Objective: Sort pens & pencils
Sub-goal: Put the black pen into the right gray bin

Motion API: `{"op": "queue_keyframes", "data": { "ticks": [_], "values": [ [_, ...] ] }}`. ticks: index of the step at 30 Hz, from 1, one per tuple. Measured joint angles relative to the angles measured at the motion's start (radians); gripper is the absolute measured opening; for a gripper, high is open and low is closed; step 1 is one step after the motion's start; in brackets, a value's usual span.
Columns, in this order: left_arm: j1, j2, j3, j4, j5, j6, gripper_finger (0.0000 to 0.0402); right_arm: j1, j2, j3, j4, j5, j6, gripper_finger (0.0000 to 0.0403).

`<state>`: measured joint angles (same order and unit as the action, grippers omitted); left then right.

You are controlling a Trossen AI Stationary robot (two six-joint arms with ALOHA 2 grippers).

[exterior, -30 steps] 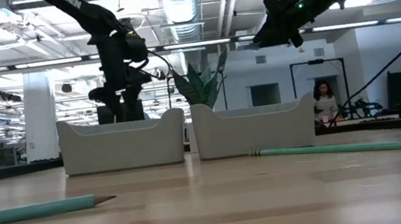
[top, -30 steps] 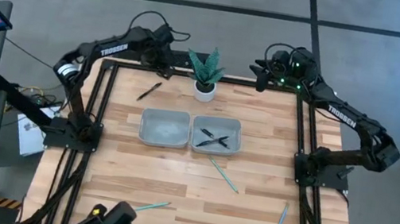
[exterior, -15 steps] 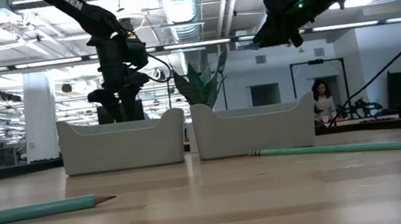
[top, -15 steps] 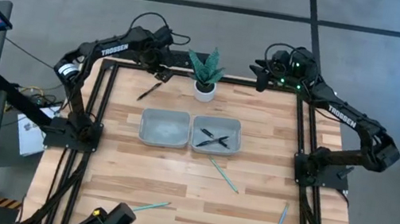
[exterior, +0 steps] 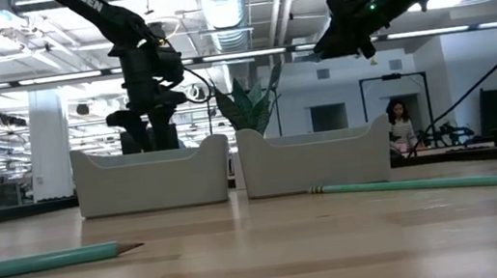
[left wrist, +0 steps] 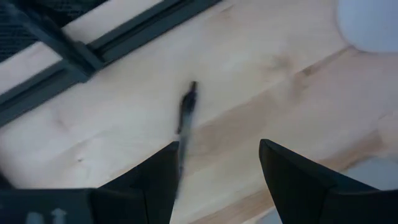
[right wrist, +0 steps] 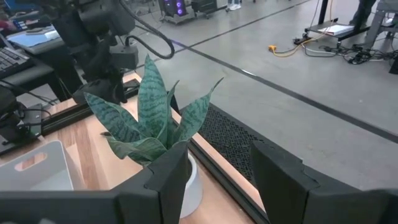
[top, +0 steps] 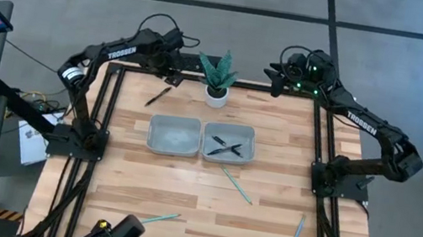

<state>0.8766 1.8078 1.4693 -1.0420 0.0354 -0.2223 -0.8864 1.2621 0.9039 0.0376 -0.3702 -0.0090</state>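
Observation:
One dark pen (top: pixel 158 96) lies on the wood at the table's far left; in the left wrist view this pen (left wrist: pixel 185 115) shows just ahead of my fingers. My left gripper (top: pixel 169 76) hovers open above its far end (left wrist: pixel 217 180). Two more pens (top: pixel 226 146) lie crossed in the right tray (top: pixel 251 146). The left tray (top: pixel 173 134) holds nothing that I can see. Three teal pencils lie on the table: one (top: pixel 236 184) near the trays, one (top: pixel 160 218) near the front edge, one (top: pixel 297 234) at the front right. My right gripper (top: pixel 273 79) waits open by the plant (right wrist: pixel 217 180).
A potted plant (top: pixel 218 77) in a white pot stands at the far edge between the two arms, close to both grippers. Black frame rails (top: pixel 109 94) run along the table's sides. In the low view two pencils (exterior: pixel 46 261) (exterior: pixel 411 183) lie in front of the trays.
My left gripper has come down and a little toward the near edge, over the far end of the pen on the table. Its fingers stay open. The pen, the pencils and the right arm have kept still.

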Motion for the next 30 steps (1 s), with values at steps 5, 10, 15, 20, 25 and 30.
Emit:
{"op": "queue_keyframes", "data": {
  "ticks": [5,10,15,20,25,30],
  "values": [
    [0.0,0.064,-0.001,-0.021,-0.076,0.004,0.021,0.0,0.0,0.0,0.0,0.0,0.0,0.0199],
    [0.0,0.122,-0.001,0.022,-0.015,0.023,0.021,0.0,0.0,0.0,-0.005,0.0,0.0,0.0196],
    [-0.002,0.141,-0.001,0.024,-0.023,0.023,0.021,0.0,0.0,0.0,-0.015,0.0,0.0,0.0197],
    [-0.002,0.141,-0.001,0.053,-0.027,0.091,0.021,0.001,0.001,0.0,-0.025,0.0,0.0,0.0198],
    [-0.016,0.141,-0.001,0.053,-0.025,0.167,0.021,0.001,0.001,0.0,-0.031,0.0,0.0,0.0196],
    [-0.02,0.143,-0.013,0.065,-0.029,0.211,0.021,0.001,0.001,0.0,-0.031,0.0,0.0,0.0198]
  ]
}}
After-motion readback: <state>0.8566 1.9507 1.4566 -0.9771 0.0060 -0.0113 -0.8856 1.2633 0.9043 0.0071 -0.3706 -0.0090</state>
